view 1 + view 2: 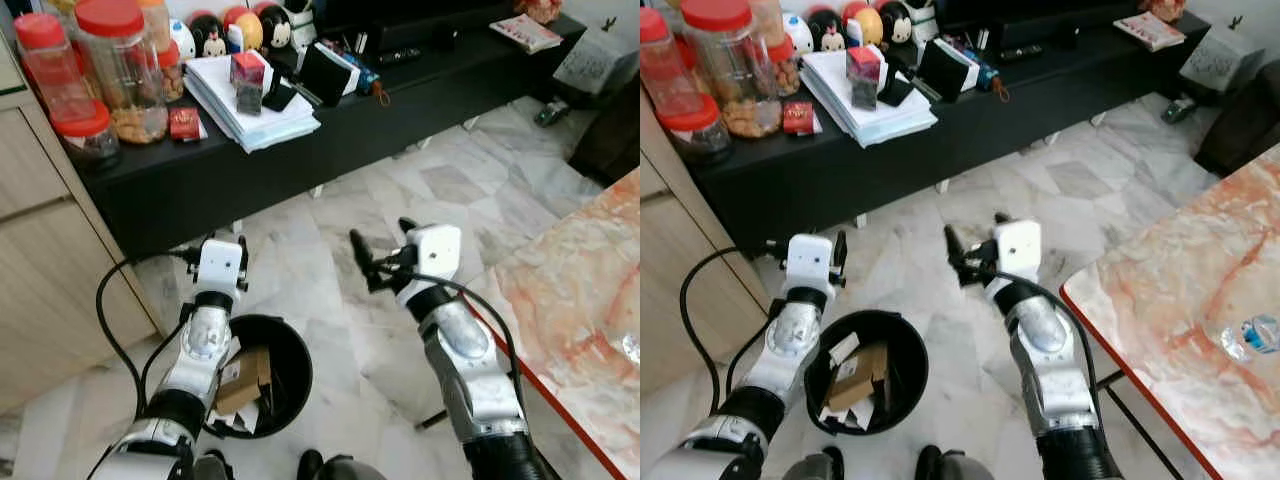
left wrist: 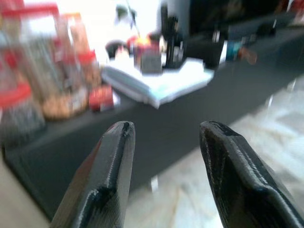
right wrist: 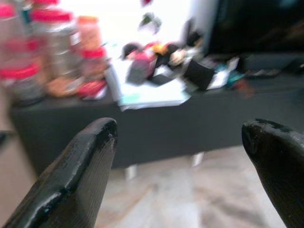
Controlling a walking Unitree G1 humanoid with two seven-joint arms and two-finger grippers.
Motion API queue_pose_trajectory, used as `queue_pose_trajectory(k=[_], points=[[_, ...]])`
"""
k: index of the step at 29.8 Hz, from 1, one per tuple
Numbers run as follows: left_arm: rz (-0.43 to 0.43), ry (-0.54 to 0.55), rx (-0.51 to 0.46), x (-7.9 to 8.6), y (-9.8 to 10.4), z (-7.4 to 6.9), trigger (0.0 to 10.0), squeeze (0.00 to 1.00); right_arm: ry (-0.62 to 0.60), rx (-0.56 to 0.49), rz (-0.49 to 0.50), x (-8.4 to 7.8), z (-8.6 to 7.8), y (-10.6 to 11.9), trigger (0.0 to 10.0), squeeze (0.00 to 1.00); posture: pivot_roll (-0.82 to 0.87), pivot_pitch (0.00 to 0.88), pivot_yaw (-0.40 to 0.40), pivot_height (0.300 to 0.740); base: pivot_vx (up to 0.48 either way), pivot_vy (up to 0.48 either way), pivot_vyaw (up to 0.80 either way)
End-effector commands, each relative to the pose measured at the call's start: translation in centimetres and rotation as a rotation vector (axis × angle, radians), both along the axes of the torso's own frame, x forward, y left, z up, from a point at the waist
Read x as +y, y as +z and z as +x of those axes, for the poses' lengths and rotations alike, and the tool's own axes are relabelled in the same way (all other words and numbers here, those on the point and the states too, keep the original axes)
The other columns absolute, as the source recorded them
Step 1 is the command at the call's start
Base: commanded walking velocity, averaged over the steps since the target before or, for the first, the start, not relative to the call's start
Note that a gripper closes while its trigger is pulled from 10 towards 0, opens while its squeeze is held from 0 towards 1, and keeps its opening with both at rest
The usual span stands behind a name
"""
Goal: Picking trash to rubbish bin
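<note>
A black rubbish bin [image 1: 285, 375] stands on the marble floor just in front of me, with a piece of cardboard [image 1: 245, 378] and scraps of paper inside. My left gripper [image 1: 215, 250] hovers open and empty above the bin's far left rim, pointing at the black console. My right gripper [image 1: 382, 240] is raised over the floor to the right of the bin, its fingers wide apart with nothing between them. In the wrist views, both the left gripper [image 2: 168, 127] and the right gripper [image 3: 179, 128] face the console. A crushed clear plastic bottle [image 1: 1250, 335] lies on the marble table at the right.
A low black console [image 1: 400, 110] runs across the back, holding red-lidded jars [image 1: 120, 70], a stack of papers [image 1: 250, 100], a red packet [image 1: 185, 123] and small items. A wooden cabinet [image 1: 40, 250] is at the left. The marble table [image 1: 580, 300] edge is close on the right.
</note>
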State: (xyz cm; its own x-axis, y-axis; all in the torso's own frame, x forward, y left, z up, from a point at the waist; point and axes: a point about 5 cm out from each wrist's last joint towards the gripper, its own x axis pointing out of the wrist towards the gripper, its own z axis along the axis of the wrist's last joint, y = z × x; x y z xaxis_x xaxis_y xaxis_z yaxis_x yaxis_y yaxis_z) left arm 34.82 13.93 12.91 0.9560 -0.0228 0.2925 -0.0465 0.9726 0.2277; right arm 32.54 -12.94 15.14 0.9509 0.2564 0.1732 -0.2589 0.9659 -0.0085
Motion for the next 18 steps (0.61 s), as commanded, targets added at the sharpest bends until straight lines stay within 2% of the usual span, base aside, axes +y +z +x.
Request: queue_pose_trajectory(k=[1,5,9,12,18], points=[[0.001,-0.018,0.015,-0.7,-0.4,-0.2,10.0,0.00,-0.073,0.001,-0.003,-1.7,0.2,-0.5,10.0,0.00,0.08,0.116,-0.159,0.740,0.000,0.000,0.00],[0.003,-0.028,0.024,-0.9,-0.6,-0.5,10.0,0.00,-0.126,-0.023,-0.022,-3.0,0.9,-0.5,10.0,0.00,0.09,0.100,-0.151,0.740,0.000,0.000,0.00],[0.008,-0.027,0.033,-0.7,-0.8,-0.6,10.0,0.00,-0.144,-0.040,-0.012,-3.7,1.3,-1.0,10.0,0.00,0.09,0.084,-0.138,0.740,0.000,0.000,0.00],[0.025,-0.024,0.049,-0.4,-1.2,-0.6,10.0,0.00,-0.144,-0.030,-0.028,-3.6,1.4,-2.2,10.0,0.00,0.10,0.074,-0.135,0.740,0.000,0.000,0.00],[0.030,-0.027,0.039,-0.1,-1.3,-0.9,10.0,0.00,-0.206,-0.038,-0.015,-4.1,1.4,-2.9,10.0,0.00,0.10,0.061,-0.130,0.740,0.000,0.000,0.00]])
